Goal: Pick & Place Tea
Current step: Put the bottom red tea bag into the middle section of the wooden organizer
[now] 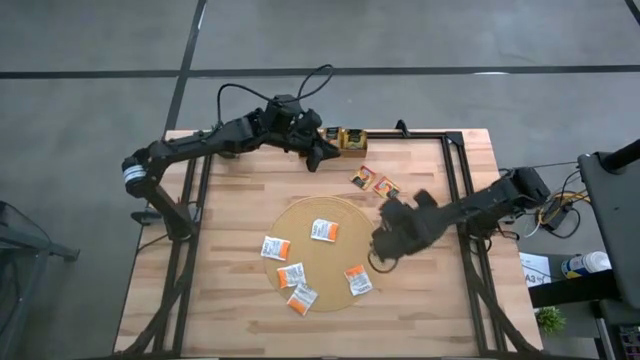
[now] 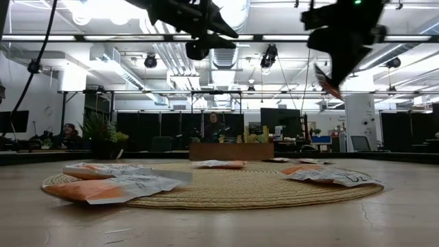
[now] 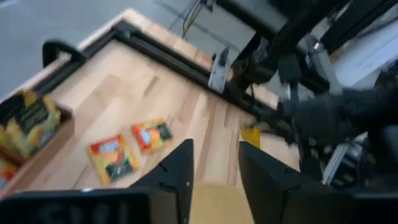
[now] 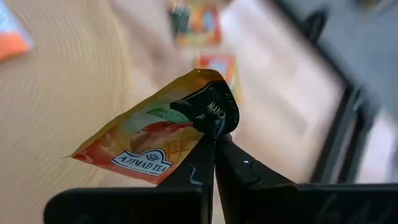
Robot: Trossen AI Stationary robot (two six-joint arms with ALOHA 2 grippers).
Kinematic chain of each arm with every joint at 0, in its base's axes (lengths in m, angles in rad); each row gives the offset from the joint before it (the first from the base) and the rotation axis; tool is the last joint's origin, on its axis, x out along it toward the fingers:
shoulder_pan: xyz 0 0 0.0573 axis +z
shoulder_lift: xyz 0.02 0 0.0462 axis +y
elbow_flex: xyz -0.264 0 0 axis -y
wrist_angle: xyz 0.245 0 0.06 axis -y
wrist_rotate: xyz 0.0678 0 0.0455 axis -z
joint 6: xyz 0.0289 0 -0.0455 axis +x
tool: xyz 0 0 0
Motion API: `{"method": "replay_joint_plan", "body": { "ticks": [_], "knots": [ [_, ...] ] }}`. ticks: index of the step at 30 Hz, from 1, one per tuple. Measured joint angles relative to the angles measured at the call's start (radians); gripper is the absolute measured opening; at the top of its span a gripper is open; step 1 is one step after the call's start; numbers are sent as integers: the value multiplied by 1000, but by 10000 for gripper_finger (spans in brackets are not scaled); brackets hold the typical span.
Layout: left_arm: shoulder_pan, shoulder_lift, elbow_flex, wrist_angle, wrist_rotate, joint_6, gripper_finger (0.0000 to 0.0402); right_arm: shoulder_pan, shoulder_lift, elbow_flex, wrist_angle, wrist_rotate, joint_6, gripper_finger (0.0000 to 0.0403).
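Observation:
My right gripper is shut on an orange tea sachet above the right edge of the round tan mat; the sachet also shows under the gripper in the low view. Several white-and-orange sachets lie flat on the mat. Two orange-and-dark sachets lie flat on the bare wood beyond the mat, and show in the left wrist view. My left gripper is open and empty, in the air near the wooden tray at the far edge. My right gripper pinches the orange sachet between its two fingers by one edge near a corner. Most of the sachet sticks out to one side of the fingertips. It is lifted clear of the mat and sits tilted, hanging just below the gripper.
The small wooden tray holds dark green and yellow sachets at the far middle of the table. A black metal frame runs along the table's sides. Bare wood lies at the near edge and on the left. People sit in the room behind.

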Motion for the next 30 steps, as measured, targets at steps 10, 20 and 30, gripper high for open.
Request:
{"method": "replay_joint_plan", "body": {
  "ticks": [10, 20, 30],
  "knots": [
    [2, -7, 146, -253, -67, 176, 158, -162, -2, 138, 11, 262, -462, 8],
    [45, -7, 188, -317, -95, 280, 158, -231, -2, 255, 189, 281, -757, 8],
    [109, -8, 186, -339, -80, 314, 158, -304, -3, 344, 328, 244, -831, 8]
  ]
}}
